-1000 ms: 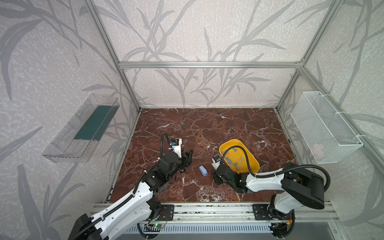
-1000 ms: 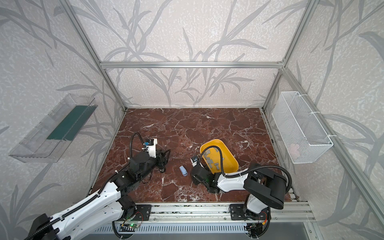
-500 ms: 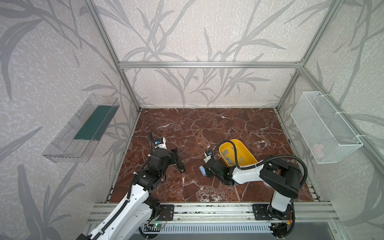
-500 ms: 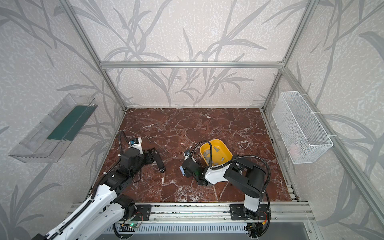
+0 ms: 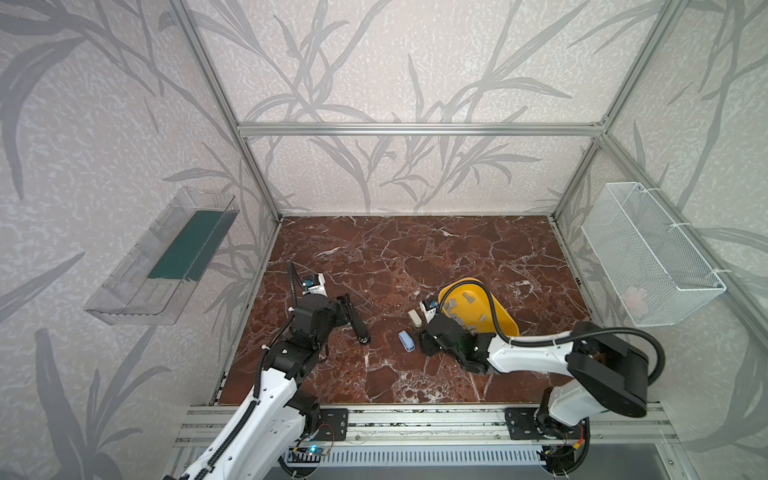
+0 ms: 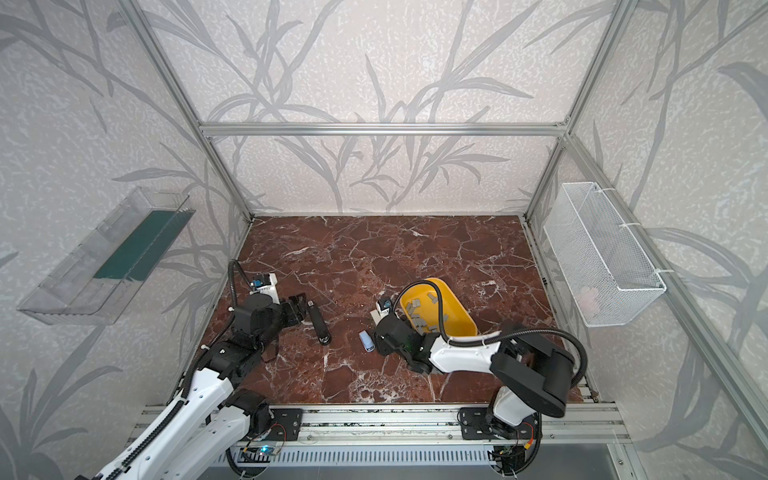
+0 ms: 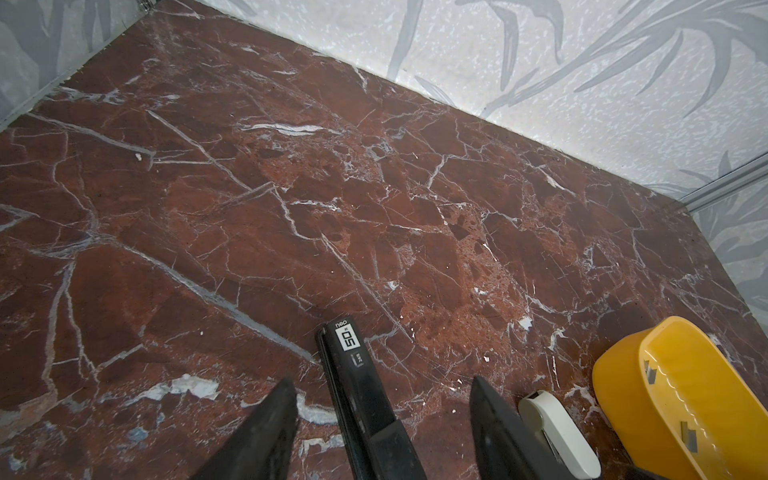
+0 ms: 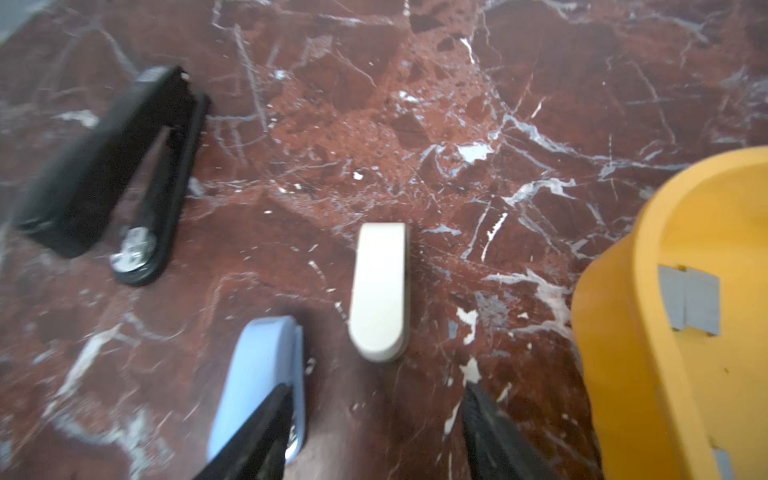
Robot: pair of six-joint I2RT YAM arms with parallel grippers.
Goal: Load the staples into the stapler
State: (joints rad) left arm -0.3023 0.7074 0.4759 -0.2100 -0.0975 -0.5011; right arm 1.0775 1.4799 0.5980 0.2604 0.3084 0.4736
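- the staples [image 5: 451, 304] are lying loose as small flat grey strips inside the yellow bin [image 5: 503, 321], scattered over its floor. none is sitting outside it in either top view, and none is in a pincer.
- the bin is resting on the red marble tabletop [image 5: 415, 257], in front of the right arm.
- three staplers are lying nearby. a white mini stapler [image 8: 380, 291] is sitting just beside the bin, a light blue mini stapler [image 8: 262, 374] is lying next to it, and a long black stapler [image 7: 361, 395] is lying well apart, by the left arm.
- the left gripper [image 7: 382, 382] is standing open with one jaw on each side of the black stapler. a gap is showing on both sides, so it is holding nothing.
- the right gripper [image 8: 374, 388] is also gaping wide and empty. bare marble is showing between its jaws, while one finger [image 8: 257, 432] is overlapping the blue stapler's edge. whether it is touching there i cannot tell, as the wrist view is blurring.
- judging from this, loading is not yet beginning. the step in hand looks like securing a stapler, most likely the light blue one.
- the next move is calling for the right jaws to be closing squarely on the light blue body and steadying it. the left pincer would be lifting the top arm to bare the magazine, then pinching one thin strip from the bin. that will be needing a low, precise grip, since the strips are lying flat.
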